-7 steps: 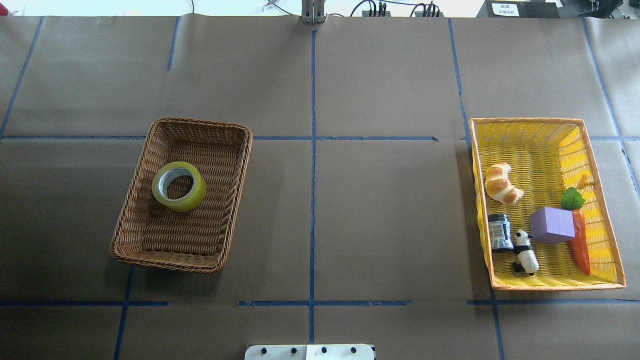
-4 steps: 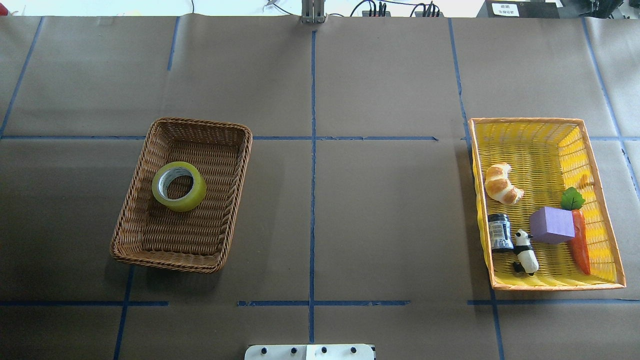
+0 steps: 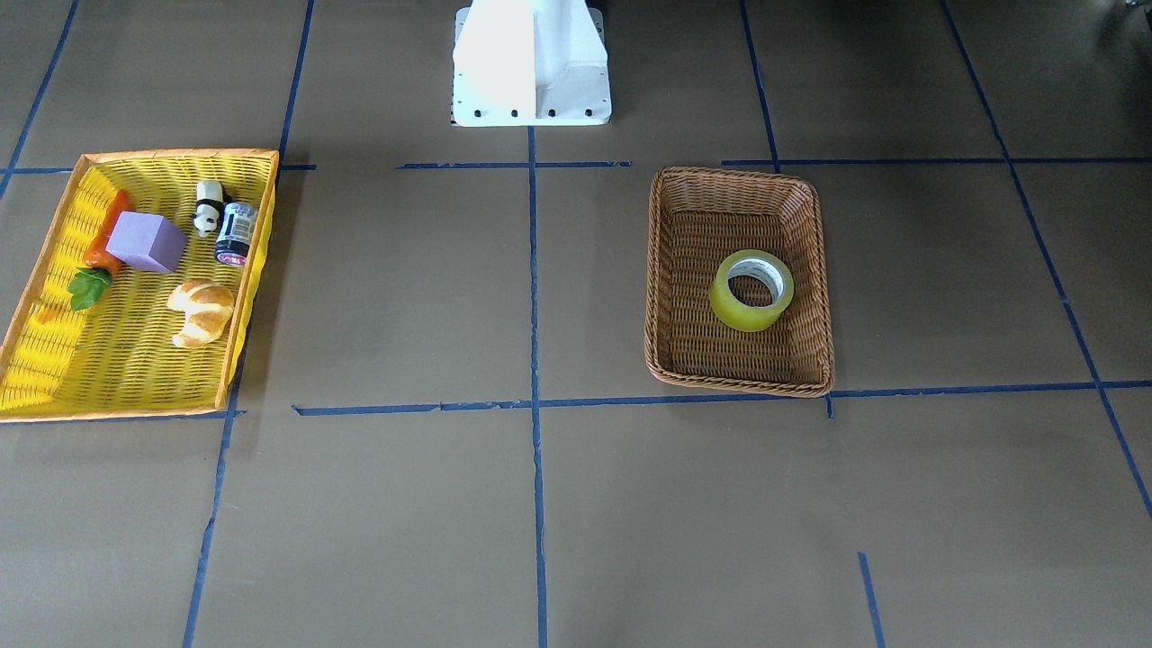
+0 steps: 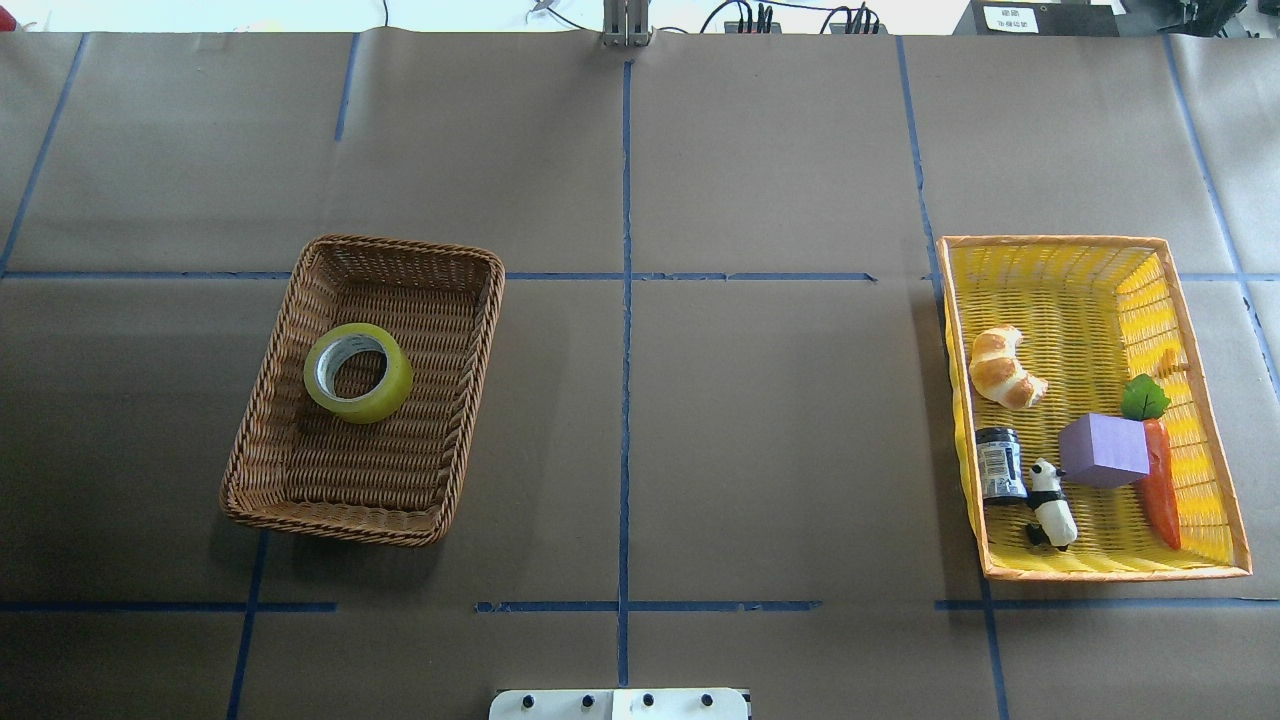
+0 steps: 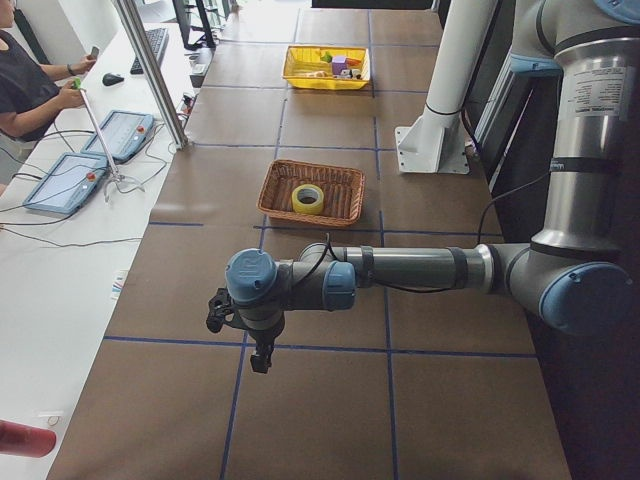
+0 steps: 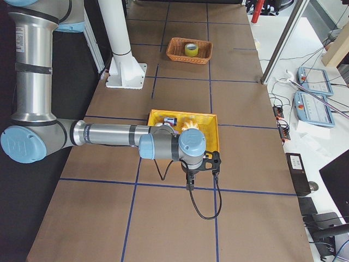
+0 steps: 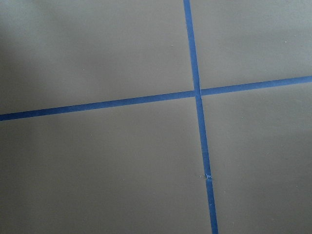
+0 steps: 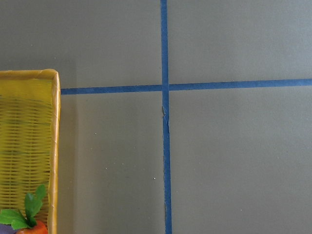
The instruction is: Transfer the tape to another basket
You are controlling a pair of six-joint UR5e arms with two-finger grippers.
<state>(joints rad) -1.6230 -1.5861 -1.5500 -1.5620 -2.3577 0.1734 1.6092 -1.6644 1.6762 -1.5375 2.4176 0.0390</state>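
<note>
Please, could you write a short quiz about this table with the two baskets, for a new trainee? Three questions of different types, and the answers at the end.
1. How many things lie in the yellow basket?
2. True or false: the tape stands on its edge in the brown basket.
3. Which of these is closest to the panda?
A. the dark jar
B. the tape
C. the brown basket

Key
1. Five.
2. False: it lies flat, with its hole facing up.
3. A.
</note>
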